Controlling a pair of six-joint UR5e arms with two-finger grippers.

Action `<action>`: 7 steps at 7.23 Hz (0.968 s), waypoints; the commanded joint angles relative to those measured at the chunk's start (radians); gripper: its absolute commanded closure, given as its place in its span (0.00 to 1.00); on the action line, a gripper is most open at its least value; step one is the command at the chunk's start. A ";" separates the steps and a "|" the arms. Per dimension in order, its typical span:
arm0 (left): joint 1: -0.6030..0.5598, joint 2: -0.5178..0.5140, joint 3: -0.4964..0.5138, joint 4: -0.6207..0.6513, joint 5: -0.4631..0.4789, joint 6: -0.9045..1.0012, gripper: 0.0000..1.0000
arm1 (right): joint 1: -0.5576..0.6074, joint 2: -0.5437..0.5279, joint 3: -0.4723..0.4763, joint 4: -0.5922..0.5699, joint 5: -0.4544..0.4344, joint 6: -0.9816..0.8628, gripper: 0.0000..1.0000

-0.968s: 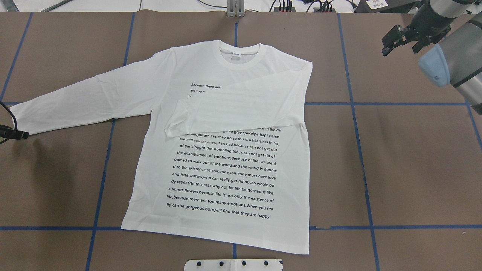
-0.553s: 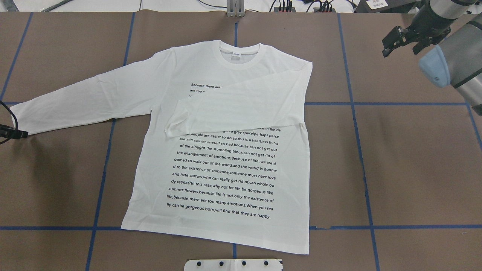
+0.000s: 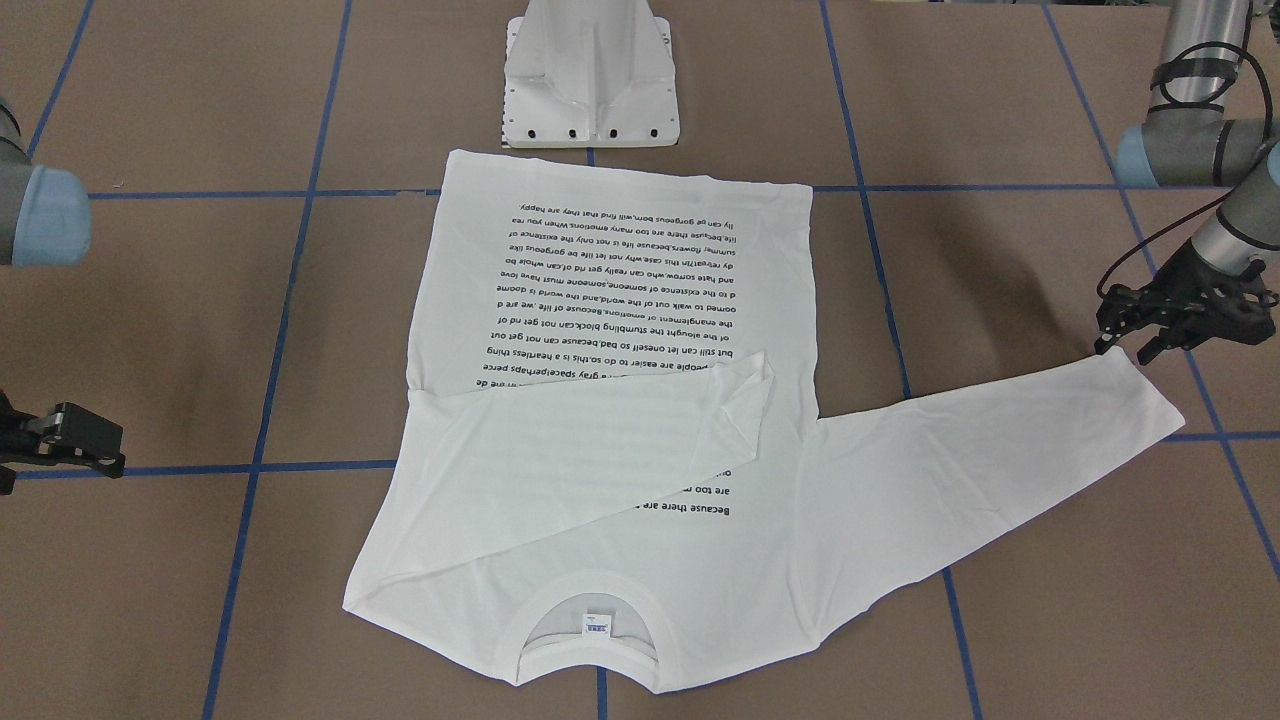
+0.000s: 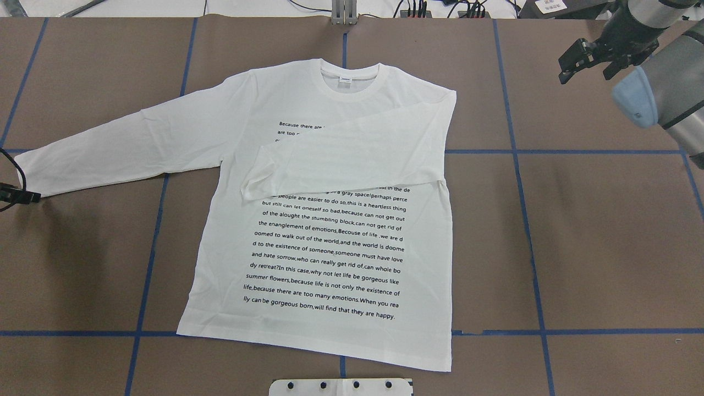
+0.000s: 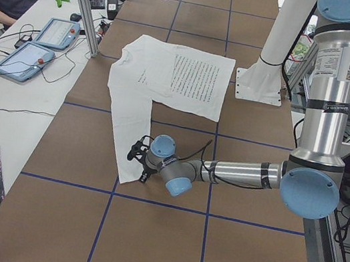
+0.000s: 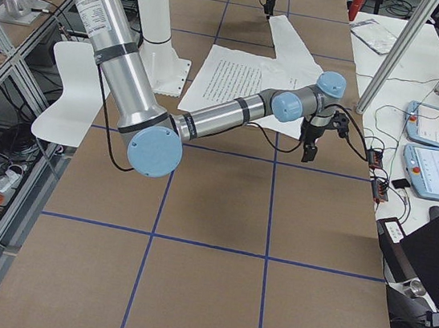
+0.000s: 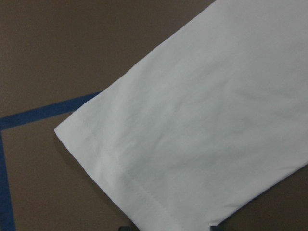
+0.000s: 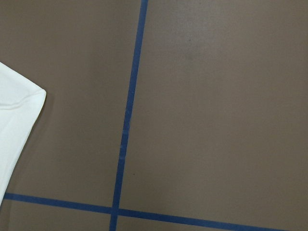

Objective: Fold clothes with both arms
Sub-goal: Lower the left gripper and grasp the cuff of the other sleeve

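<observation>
the white long-sleeved t-shirt (image 4: 330, 247) is lying flat, print side up, on the brown worktop (image 4: 605, 247). its hem is sitting just beside the white pedestal base (image 3: 590, 80) and its collar (image 4: 350, 82) is pointing away from that base. one sleeve (image 4: 352, 159) is lying folded across the chest, covering part of the text. the other sleeve (image 4: 121, 148) is stretching out flat toward the robot's left. the left end effector (image 3: 1122, 350) is hovering at that sleeve's cuff (image 7: 110, 163), jaws spread and gripping nothing. the right end effector (image 4: 586, 69) is hanging well apart from the shirt, far from the base, jaws likewise apart and empty.
</observation>
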 commanded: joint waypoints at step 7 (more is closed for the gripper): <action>0.003 0.001 -0.004 -0.003 -0.002 -0.001 1.00 | -0.003 0.003 0.000 0.000 0.002 0.010 0.01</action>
